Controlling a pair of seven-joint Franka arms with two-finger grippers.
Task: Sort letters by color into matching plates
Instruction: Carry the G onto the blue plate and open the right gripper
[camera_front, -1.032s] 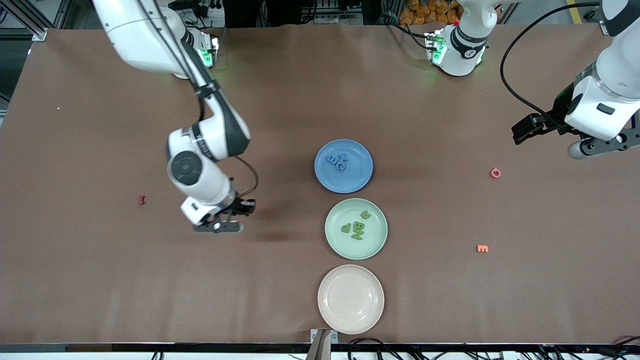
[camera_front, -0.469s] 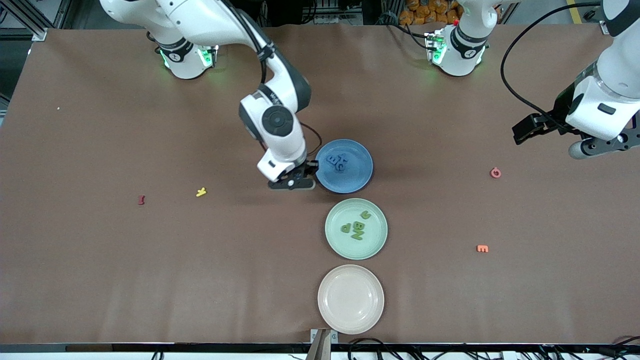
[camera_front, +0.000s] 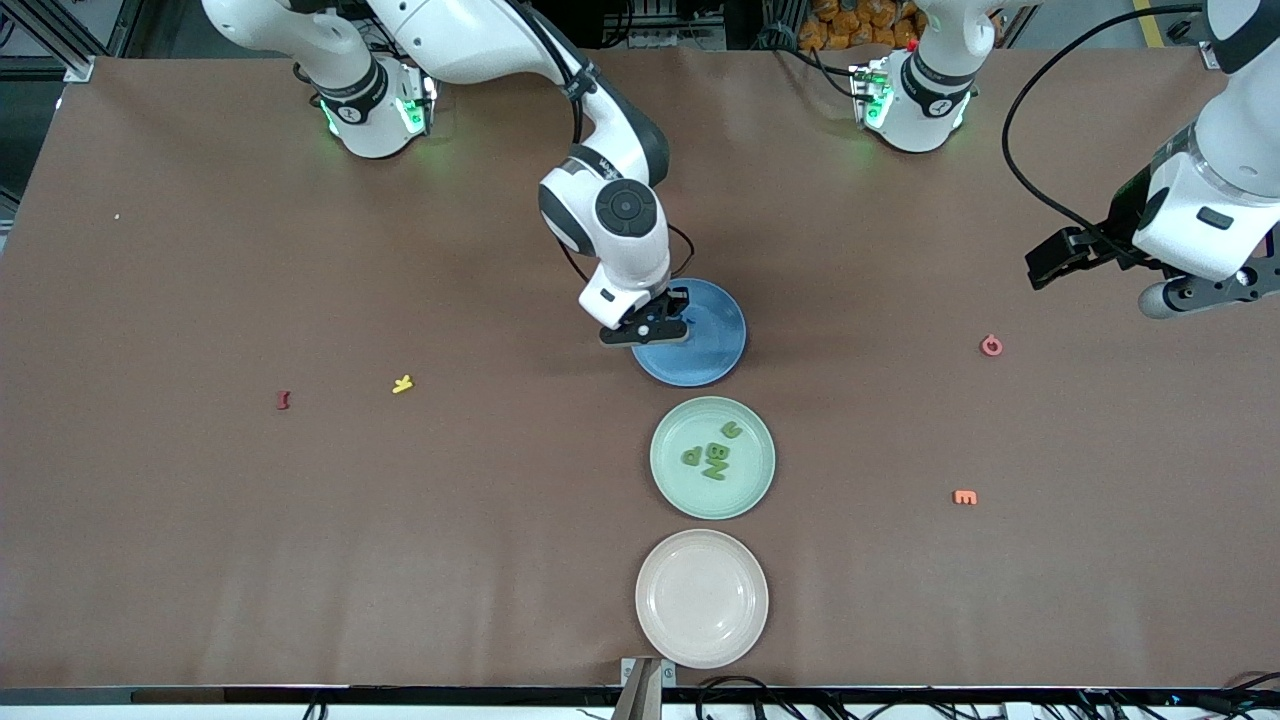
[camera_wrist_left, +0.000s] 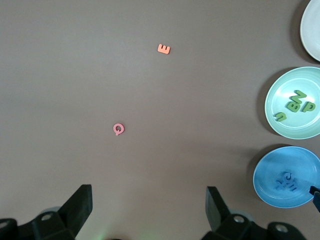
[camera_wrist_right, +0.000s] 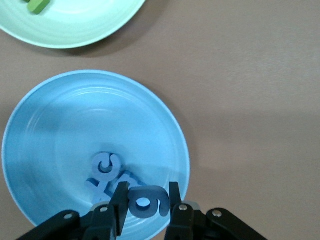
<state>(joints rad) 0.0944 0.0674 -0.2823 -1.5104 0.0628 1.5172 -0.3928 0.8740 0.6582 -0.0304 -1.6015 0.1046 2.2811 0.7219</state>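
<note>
Right gripper (camera_front: 648, 330), clamped on a blue letter (camera_wrist_right: 145, 201), has swung from beside the blue plate (camera_front: 715, 355) to over its rim nearest the right arm's base. That letter lies flat, crosswise between the fingers. Three blue letters (camera_wrist_right: 107, 172) lie below. Left gripper (camera_wrist_left: 147, 210) waits open high above the tabletop.

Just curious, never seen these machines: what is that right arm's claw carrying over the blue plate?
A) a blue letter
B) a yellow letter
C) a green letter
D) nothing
A: the right gripper is shut on a blue letter above the blue plate, as the right wrist view shows.
</note>
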